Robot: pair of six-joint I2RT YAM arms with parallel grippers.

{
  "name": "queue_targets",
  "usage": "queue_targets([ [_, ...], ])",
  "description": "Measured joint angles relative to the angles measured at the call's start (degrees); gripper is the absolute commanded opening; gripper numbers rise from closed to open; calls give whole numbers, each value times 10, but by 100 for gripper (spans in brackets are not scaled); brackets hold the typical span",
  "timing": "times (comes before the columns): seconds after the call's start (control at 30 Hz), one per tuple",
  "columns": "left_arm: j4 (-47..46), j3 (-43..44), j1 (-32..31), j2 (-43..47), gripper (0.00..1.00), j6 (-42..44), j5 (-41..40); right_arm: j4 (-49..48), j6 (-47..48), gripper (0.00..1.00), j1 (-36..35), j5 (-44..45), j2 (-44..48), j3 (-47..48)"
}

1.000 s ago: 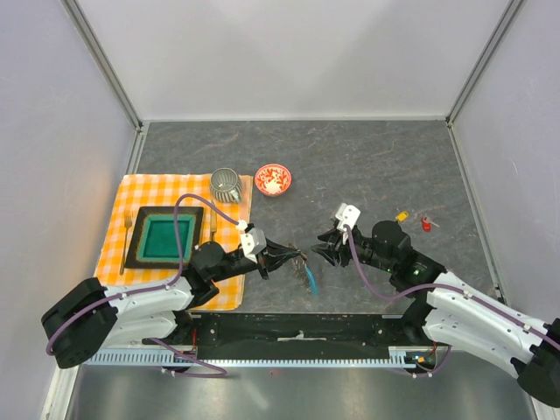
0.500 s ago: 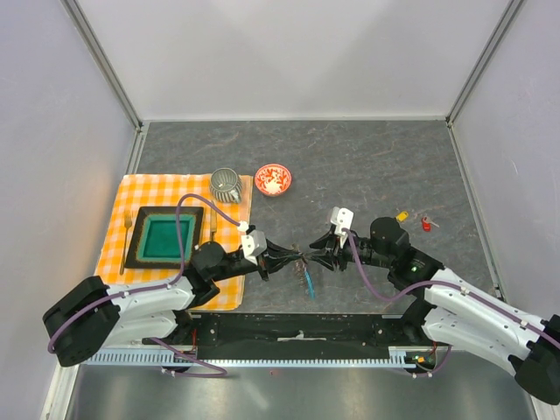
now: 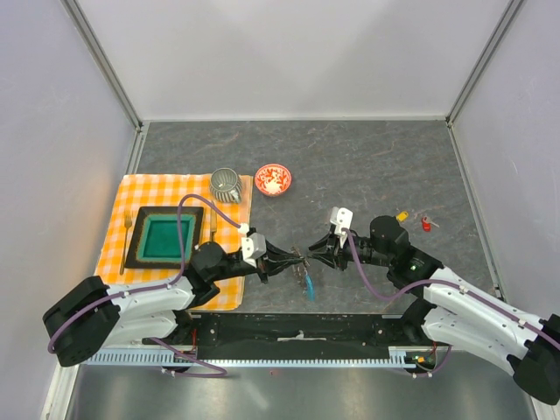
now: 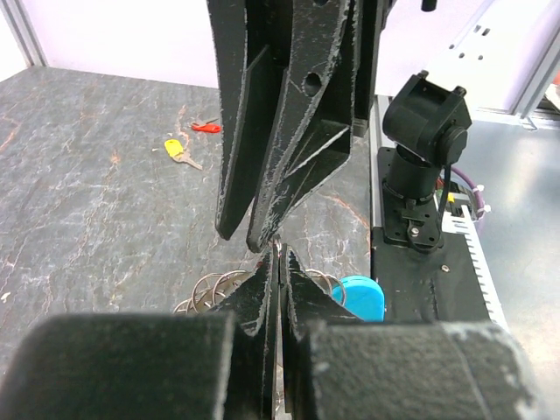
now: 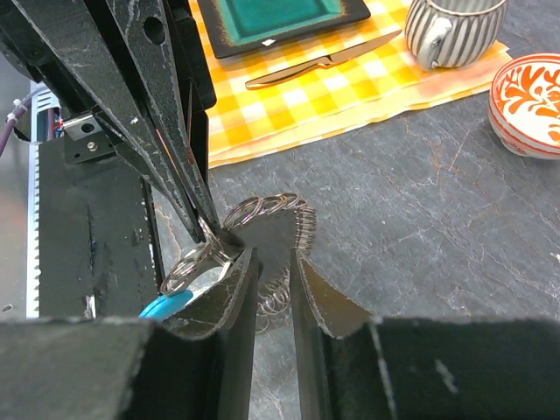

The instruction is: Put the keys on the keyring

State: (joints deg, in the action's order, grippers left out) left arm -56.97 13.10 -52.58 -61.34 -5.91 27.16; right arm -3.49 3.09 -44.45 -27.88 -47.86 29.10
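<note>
My left claw (image 4: 278, 267) is pinched fully shut on a thin wire of the keyring (image 5: 262, 208), at the near middle of the table (image 3: 350, 166), just ahead of the two arm bases. The right claw (image 5: 273, 255) meets it nose to nose from the other side. Its fingers stand close together with only a narrow slit between them, the tips are against the coil of rings, and a small dark wedge shows in the gap. I cannot tell whether that wedge is gripped, or what it is. The grey rings fan out under both sets of tips, and the blue tag (image 4: 360, 299) lies on the near side of them.

Off to the right, well apart from both claws, the yellow key (image 3: 402, 215) and the red key (image 3: 426, 225) lie loose on the table near each other, neither one on the ring.

Beyond the claws and to the left, the red bowl (image 5: 497, 101) sits on the bare table with its red-and-white painted inside in plain view. Just beside it, the ribbed cup (image 5: 455, 35) stands upright on the far right corner of the orange checked cloth (image 3: 157, 188); from above I see its grey inside and ribbed outer side. On the same cloth, the square dish (image 3: 136, 238) has a black rim around a teal well that shows only glaze. A fork (image 3: 128, 229) lies along its left side and a knife (image 3: 213, 224) along its right, both on the cloth and outside the dish.
</note>
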Motion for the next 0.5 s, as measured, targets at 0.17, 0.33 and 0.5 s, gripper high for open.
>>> queue_targets([
  [0.17, -5, 0, 0, 0, 2, 0, 16, -1, 2, 26, 1, -12, -1, 0],
  [0.33, -6, 0, 0, 0, 2, 0, 25, -3, 2, 30, 1, -27, -10, 0],
  [0.5, -6, 0, 0, 0, 2, 0, 25, 12, -1, 35, 2, 2, 9, 0],
])
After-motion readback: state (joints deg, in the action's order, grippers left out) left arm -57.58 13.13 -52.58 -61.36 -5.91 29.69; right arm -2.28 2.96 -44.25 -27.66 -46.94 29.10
